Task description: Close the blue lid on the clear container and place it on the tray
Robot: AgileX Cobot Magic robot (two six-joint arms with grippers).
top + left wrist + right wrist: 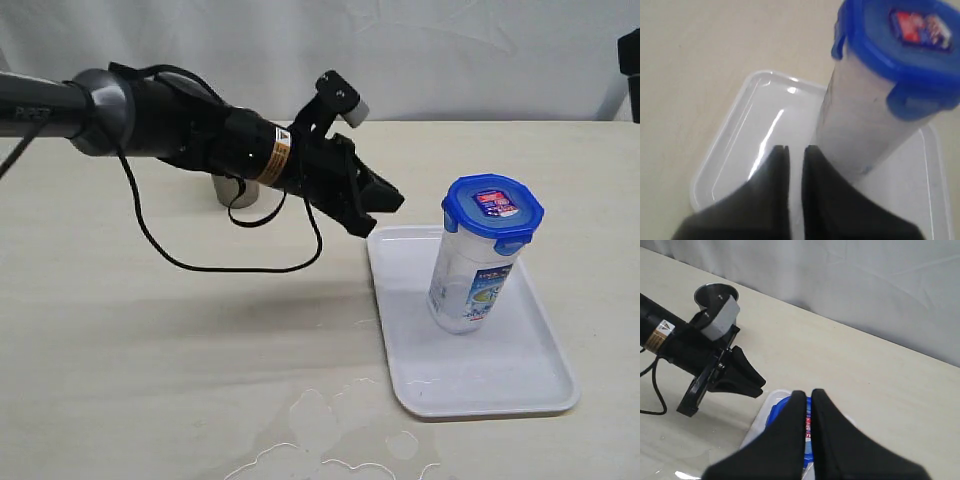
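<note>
steel cup (237,192) at back, half hidden behind left arm. left gripper (377,213) in air just beside tray (480,385), jaws nearly together, nothing in them. clear container (465,290) upright on tray, blue lid (492,210) sitting on top. right gripper (808,395) above lid, pinched closed, empty too.

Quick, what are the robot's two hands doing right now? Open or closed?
Left gripper: closed, holding nothing.
Right gripper: closed, holding nothing.
</note>
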